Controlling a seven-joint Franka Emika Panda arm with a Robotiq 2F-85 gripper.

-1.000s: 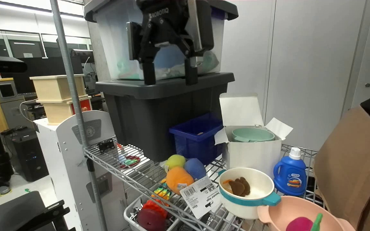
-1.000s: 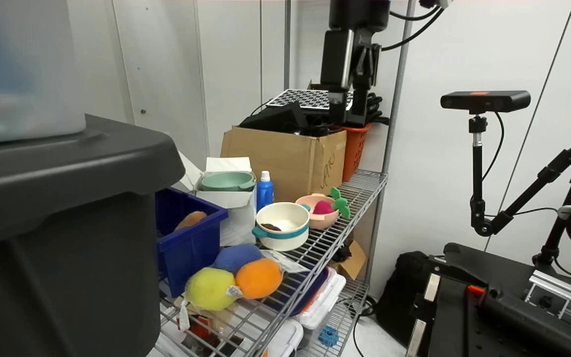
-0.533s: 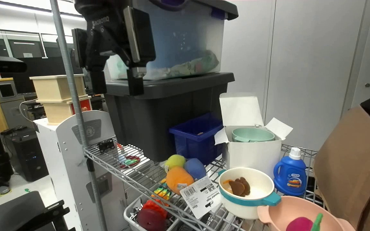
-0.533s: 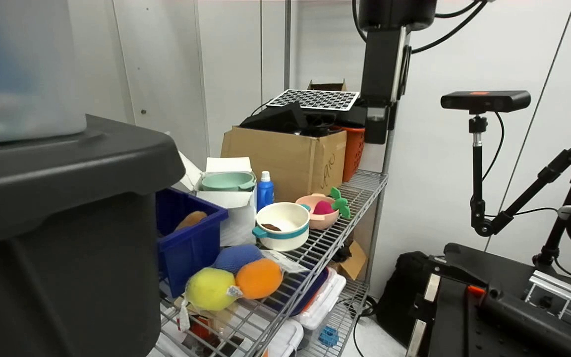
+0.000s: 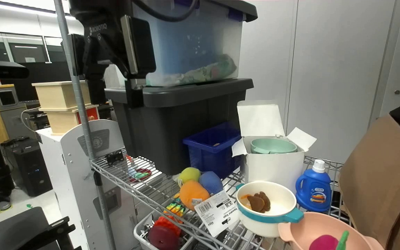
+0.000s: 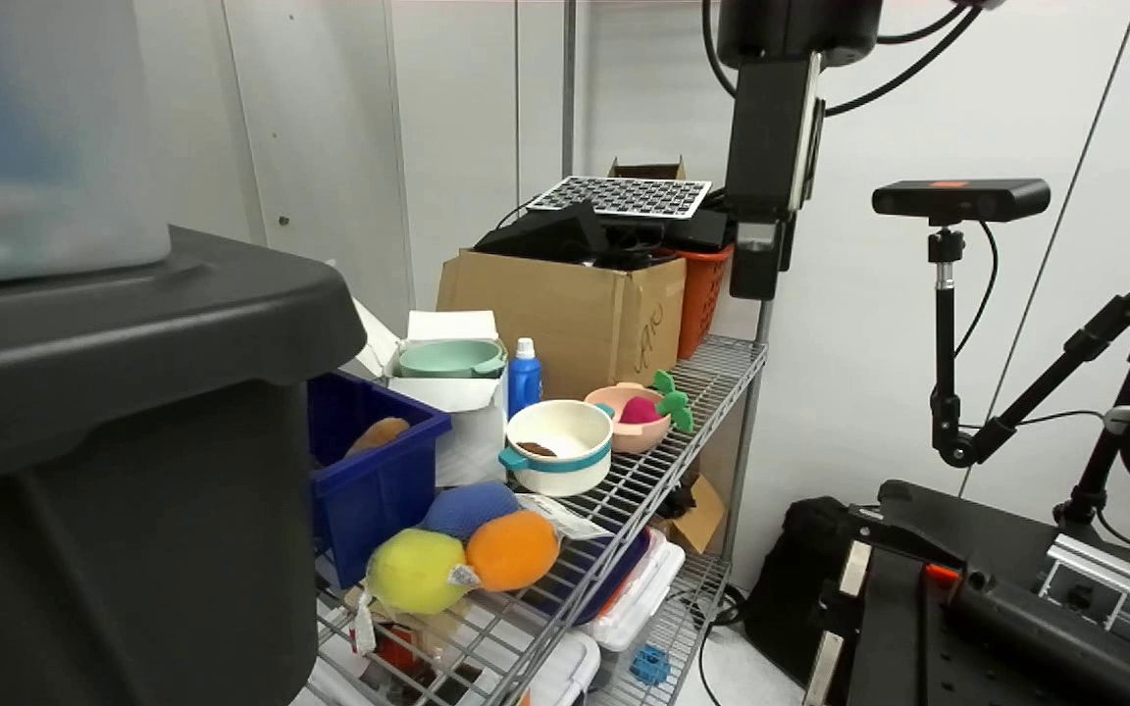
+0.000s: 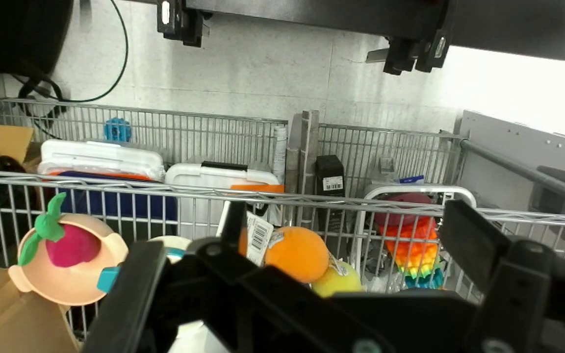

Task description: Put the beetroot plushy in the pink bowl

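Observation:
The beetroot plushy (image 5: pixel 324 242), magenta with a green leafy top, lies inside the pink bowl (image 5: pixel 313 225) on the wire shelf. In an exterior view the plushy (image 6: pixel 640 411) rests in the bowl (image 6: pixel 632 440) with its leaves over the rim. In the wrist view the plushy (image 7: pixel 72 247) sits in the bowl (image 7: pixel 74 291) at the left. My gripper (image 5: pixel 116 93) is open and empty, high above the shelf's front side and well apart from the bowl. The gripper (image 7: pixel 353 230) also shows with its fingers wide apart in the wrist view.
A white bowl with teal rim (image 5: pixel 266 222) stands beside the pink bowl. Orange (image 5: pixel 193 194), yellow and blue plush toys lie near a blue bin (image 5: pixel 205 159). Large stacked bins (image 5: pixel 172 125) rise behind the gripper. A cardboard box (image 6: pixel 545 304) and blue bottle (image 5: pixel 314 189) stand close by.
The gripper has moved away from the stacked bins, leftward and slightly down in an exterior view, and stays open. The plushy and bowl have not moved.

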